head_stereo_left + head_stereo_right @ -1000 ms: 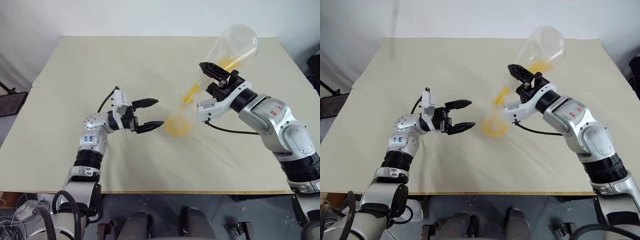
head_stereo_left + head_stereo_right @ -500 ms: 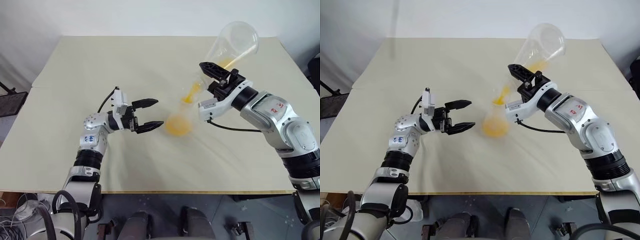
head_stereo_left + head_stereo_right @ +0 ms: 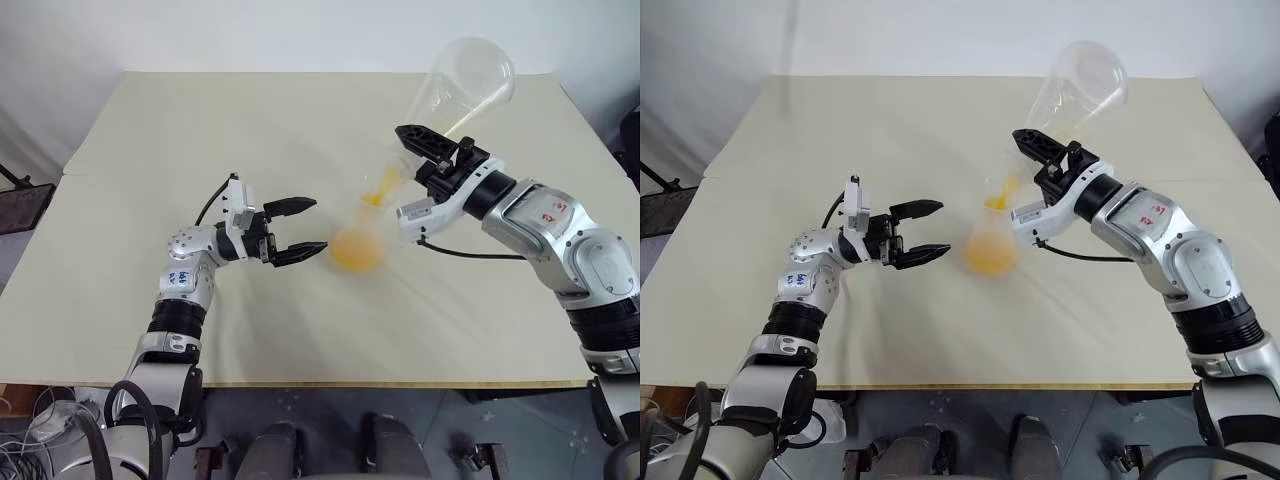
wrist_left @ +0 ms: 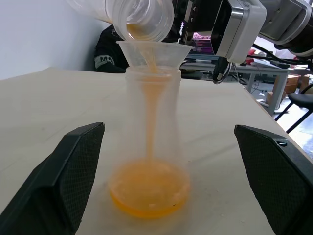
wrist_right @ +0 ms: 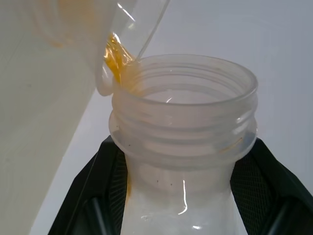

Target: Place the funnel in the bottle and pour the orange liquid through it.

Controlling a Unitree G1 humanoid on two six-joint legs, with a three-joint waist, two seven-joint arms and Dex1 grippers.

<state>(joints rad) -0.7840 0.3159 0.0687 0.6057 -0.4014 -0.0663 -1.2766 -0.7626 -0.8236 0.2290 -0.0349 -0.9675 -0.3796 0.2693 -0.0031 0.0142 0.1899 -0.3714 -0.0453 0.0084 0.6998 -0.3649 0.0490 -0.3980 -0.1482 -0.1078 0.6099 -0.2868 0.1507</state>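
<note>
Clear plastic flask [image 3: 462,85], light, slick, clamped at neck in right claw [image 3: 425,158]; orange liquid [image 4: 149,193] streams through funnel [image 4: 154,53] into bottle [image 4: 150,142]. Left claw [image 3: 300,228] gapes at nine o'clock.

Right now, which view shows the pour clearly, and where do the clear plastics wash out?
Left wrist view: sharp on the funnel, the bottle and the orange liquid. Left eye view: the bottle nearly vanishes against the table. Right wrist view: the flask looms close, with glare on its neck.
</note>
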